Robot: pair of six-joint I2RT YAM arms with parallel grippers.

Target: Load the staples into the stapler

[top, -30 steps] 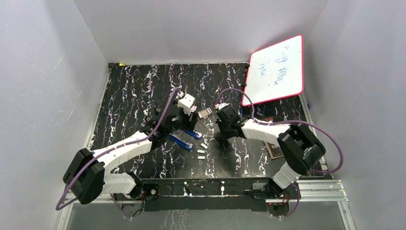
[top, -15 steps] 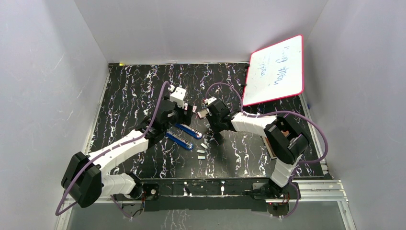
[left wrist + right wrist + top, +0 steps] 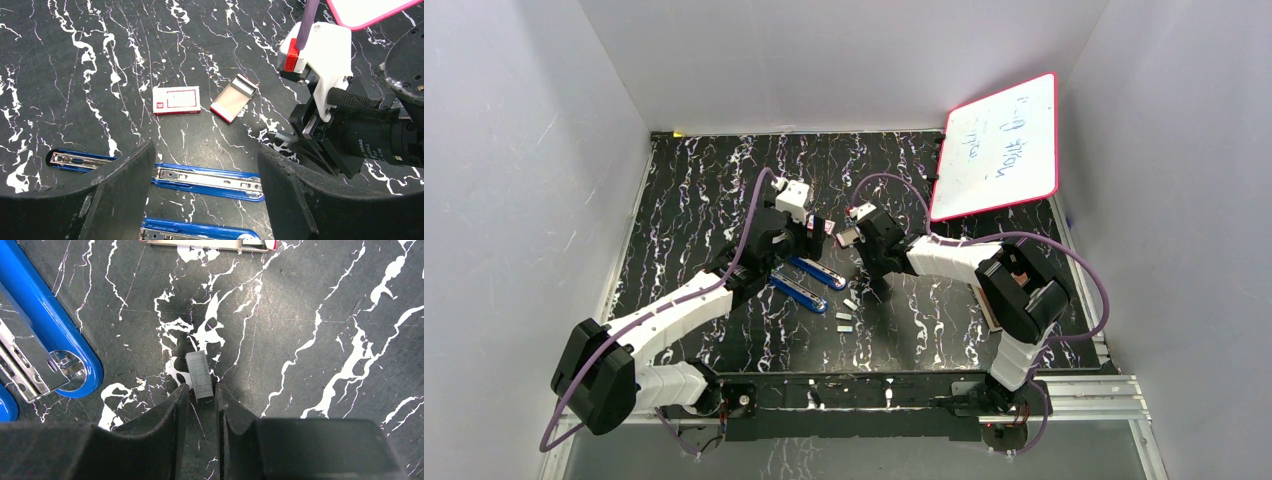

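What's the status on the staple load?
Left gripper open over an opened blue stapler. Right gripper straddling a staple strip, grip unclear. No obstruction seen.

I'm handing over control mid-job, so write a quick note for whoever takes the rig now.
Left tool: open, empty, above the blue stapler, which lies open, rail exposed.
Right tool: fingers flank a staple strip; grip unclear.
Loose staples lie beside the stapler.
Done: stapler opened. Left: seat the strip in the rail, close the stapler.
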